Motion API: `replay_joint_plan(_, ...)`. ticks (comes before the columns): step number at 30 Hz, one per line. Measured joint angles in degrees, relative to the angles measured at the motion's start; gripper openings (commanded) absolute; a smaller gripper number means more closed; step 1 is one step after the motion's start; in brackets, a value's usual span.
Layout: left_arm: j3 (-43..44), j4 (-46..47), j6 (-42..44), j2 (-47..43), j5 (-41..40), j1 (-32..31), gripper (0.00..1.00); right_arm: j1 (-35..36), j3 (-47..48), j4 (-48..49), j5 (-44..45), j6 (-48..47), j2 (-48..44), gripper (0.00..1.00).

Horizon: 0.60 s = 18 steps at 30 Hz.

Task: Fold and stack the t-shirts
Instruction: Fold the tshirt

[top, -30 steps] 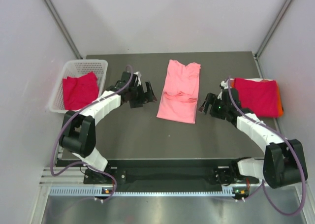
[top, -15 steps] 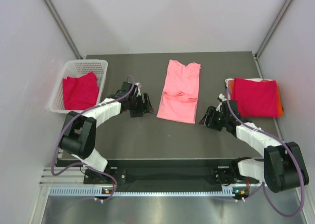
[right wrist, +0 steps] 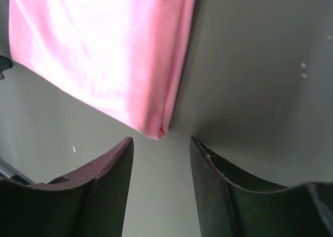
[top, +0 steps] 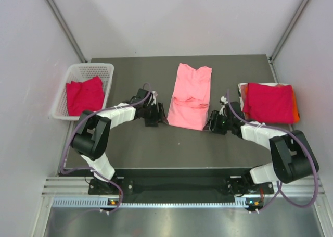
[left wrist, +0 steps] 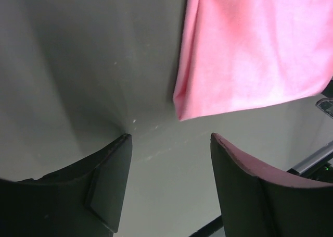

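Note:
A salmon-pink t-shirt [top: 190, 96] lies folded lengthwise in the middle of the dark table. My left gripper [top: 161, 117] is open and empty, low on the table just left of the shirt's near left corner [left wrist: 179, 109]. My right gripper [top: 209, 123] is open and empty just right of the shirt's near right corner [right wrist: 158, 130]. Neither touches the cloth. A folded crimson t-shirt [top: 268, 102] lies at the right on an orange one [top: 295, 109] and a white one. Another crimson t-shirt [top: 83, 95] sits in the basket.
A white mesh basket [top: 91, 69] stands at the table's left edge. The folded stack lies near the right edge. White booth walls stand close on the left, back and right.
Both grippers have moved inward and down toward the pink shirt's near corners, the left one rightward and the right one leftward. The shirts have not moved.

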Motion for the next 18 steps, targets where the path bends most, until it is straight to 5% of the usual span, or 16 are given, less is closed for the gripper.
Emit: replay_joint_plan(18, 6.01, -0.61, 0.02, 5.44, -2.82, -2.8, 0.49, 3.56, 5.97, 0.28, 4.04, -0.59, 7.45, 0.15)
